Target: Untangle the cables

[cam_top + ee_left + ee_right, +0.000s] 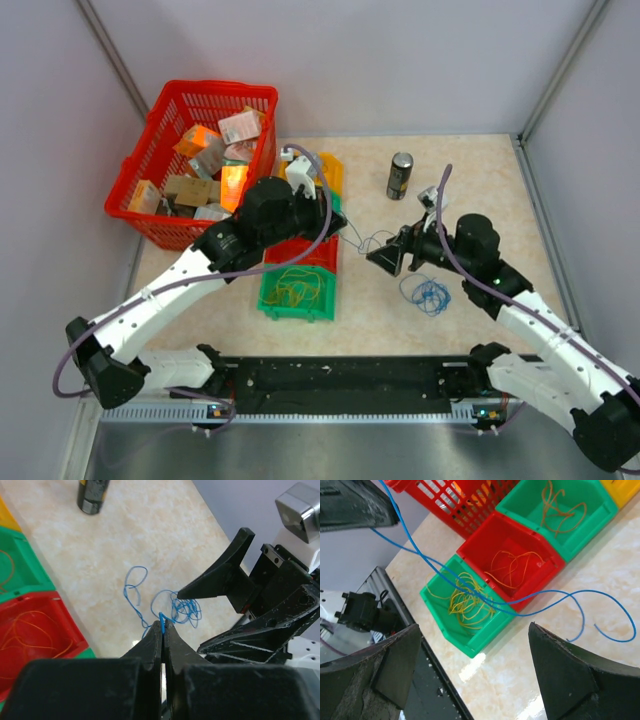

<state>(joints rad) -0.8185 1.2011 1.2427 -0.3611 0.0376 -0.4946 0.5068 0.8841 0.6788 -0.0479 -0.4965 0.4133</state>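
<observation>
The cables left on the table are a blue tangle lying between the two arms. My left gripper is shut on one blue strand, pinched at the fingertips and lifted off the table. That strand hangs slack across the right wrist view, over the bins. My right gripper hovers open just left of the tangle with nothing between its fingers. Yellow wires lie in the near green bin, orange ones in the red bin.
A row of small bins stands left of centre: green, red, green, and yellow at the far end. A red basket of boxes is at the back left. A dark can stands at the back.
</observation>
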